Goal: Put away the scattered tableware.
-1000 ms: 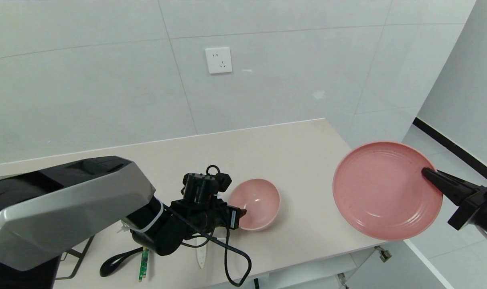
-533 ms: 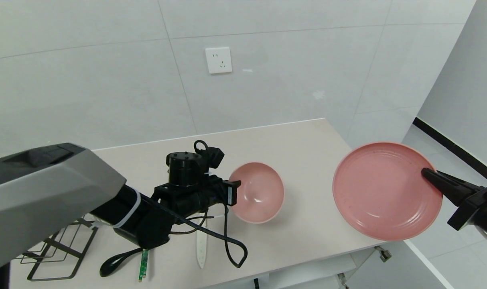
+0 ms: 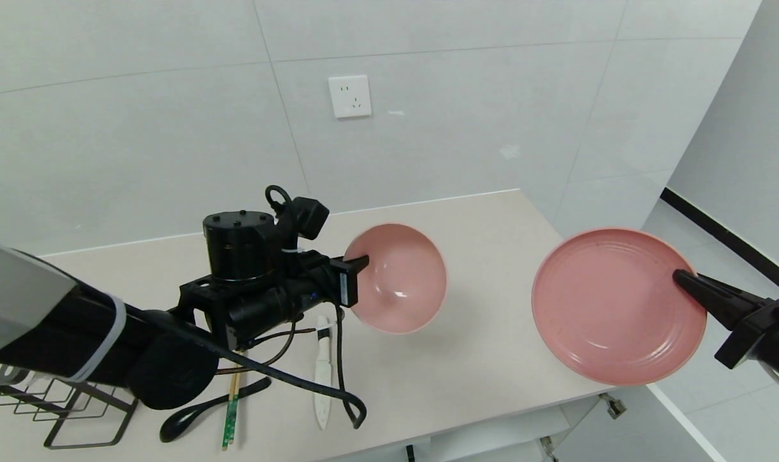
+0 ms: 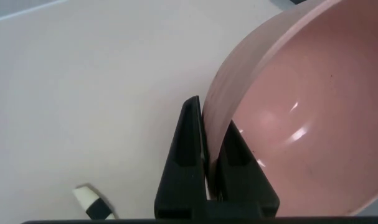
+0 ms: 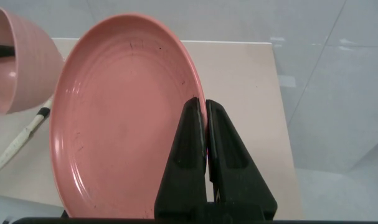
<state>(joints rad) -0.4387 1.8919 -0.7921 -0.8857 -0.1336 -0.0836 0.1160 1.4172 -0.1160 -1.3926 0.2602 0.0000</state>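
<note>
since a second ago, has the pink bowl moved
Yes. The pink bowl, gripped by the left hand, has lifted off the counter, closer to the wall socket.

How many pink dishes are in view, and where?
2. The left end effector grips the pink bowl by its rim above the counter; the right end effector grips the pink plate by its rim at the counter's right end. None looks hidden.

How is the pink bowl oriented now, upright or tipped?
Tipped. The left gripper holds the bowl by its rim above the counter, opening tilted sideways.
</note>
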